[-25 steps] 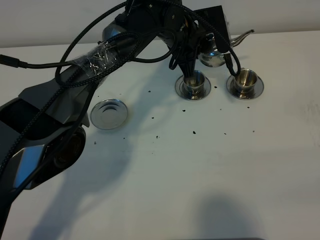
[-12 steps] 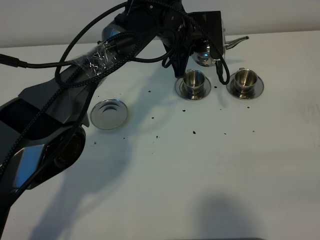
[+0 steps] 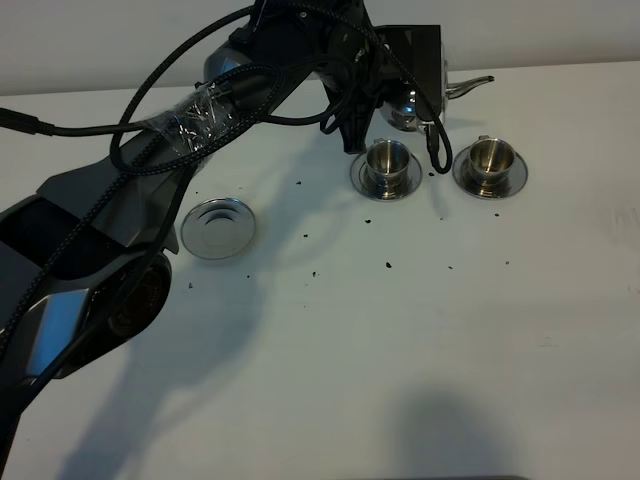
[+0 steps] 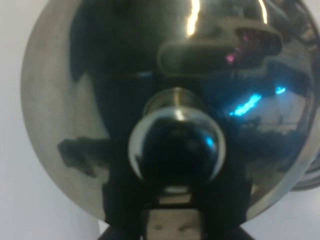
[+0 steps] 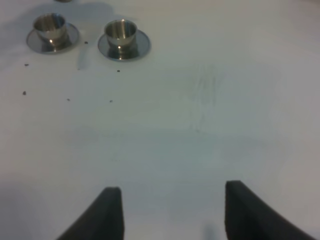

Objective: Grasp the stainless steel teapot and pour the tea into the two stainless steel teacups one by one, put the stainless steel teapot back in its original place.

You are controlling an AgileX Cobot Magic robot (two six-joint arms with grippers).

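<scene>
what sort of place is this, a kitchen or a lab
Probably a robot test bench, not a kitchen: white table, plain wall, a cable-wrapped robot arm and a steel teapot with two teacups.

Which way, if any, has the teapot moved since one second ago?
Yes: the teapot shifted slightly left, away from the right teacup, still behind the cups.

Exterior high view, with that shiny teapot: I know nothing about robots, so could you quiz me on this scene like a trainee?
1. True or false: the shiny squat steel teapot stands on the flat round steel coaster.
2. How many small shiny steel cups stand on the white table? A one, B two, C three.
3. Fill in: the black right gripper is ___ (open or shut).

Key: 1 false; 2 B; 3 open.
</scene>
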